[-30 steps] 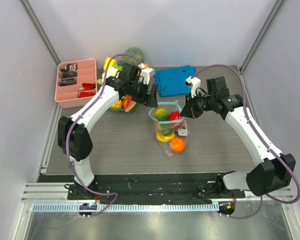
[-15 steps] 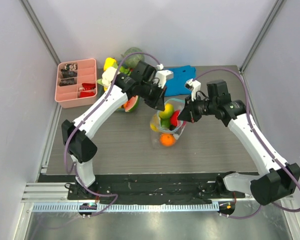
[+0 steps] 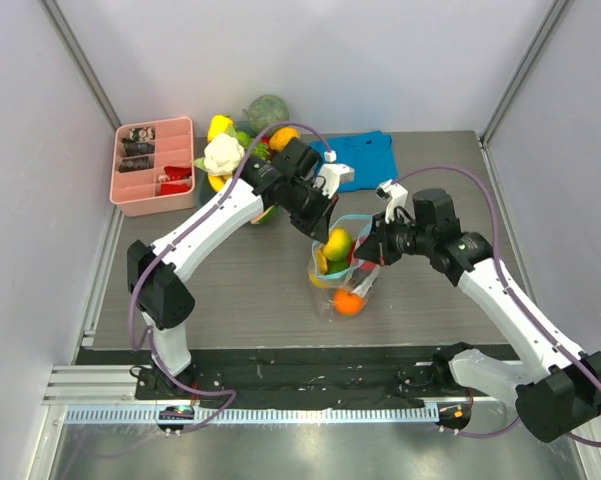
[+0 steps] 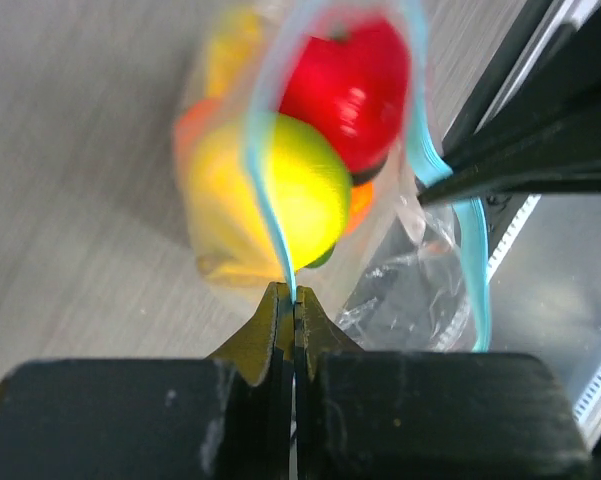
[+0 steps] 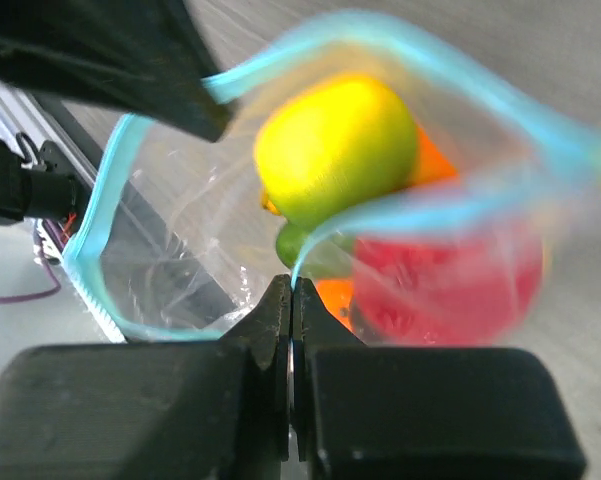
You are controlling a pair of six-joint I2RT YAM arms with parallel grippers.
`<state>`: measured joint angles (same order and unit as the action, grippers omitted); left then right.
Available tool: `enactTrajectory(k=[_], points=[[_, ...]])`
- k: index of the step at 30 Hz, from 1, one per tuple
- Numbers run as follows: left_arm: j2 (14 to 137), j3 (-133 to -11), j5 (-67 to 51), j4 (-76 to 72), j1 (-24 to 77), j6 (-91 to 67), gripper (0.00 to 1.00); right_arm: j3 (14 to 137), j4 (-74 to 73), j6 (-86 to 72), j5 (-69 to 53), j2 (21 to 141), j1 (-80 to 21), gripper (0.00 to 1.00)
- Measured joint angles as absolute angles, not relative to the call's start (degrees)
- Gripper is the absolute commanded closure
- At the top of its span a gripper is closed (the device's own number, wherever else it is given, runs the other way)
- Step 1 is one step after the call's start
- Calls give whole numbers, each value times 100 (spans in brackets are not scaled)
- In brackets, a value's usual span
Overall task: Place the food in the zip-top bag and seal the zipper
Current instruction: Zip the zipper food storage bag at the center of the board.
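As L pincer point(image 4: 294, 296), R pincer point(image 5: 291, 290) pinch zipper point(image 4: 258, 170), food point(image 3: 336, 243) sits btwn.

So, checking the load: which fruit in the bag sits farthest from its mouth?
The orange, at the bag's closed end, beyond the mango and apple.

A grey wood-grain table point(image 3: 230, 290) sits inside pale, evenly lit walls point(image 3: 380, 60) with metal corner posts point(image 3: 80, 60), a slotted white rail point(image 3: 280, 413) along its near edge.
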<state>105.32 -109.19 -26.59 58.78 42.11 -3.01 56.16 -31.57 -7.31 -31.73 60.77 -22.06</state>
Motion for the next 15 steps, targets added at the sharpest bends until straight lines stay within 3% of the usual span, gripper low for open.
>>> enactTrajectory(k=[6, 15], points=[[10549, -10851, -2571, 5911, 4101, -305, 100, 5030, -2779, -1382, -3035, 6066, -2204, 99], [10512, -11850, -2475, 5924, 3913, -204, 100, 5843, -2359, -1772, -2908, 5704, -2204, 99]])
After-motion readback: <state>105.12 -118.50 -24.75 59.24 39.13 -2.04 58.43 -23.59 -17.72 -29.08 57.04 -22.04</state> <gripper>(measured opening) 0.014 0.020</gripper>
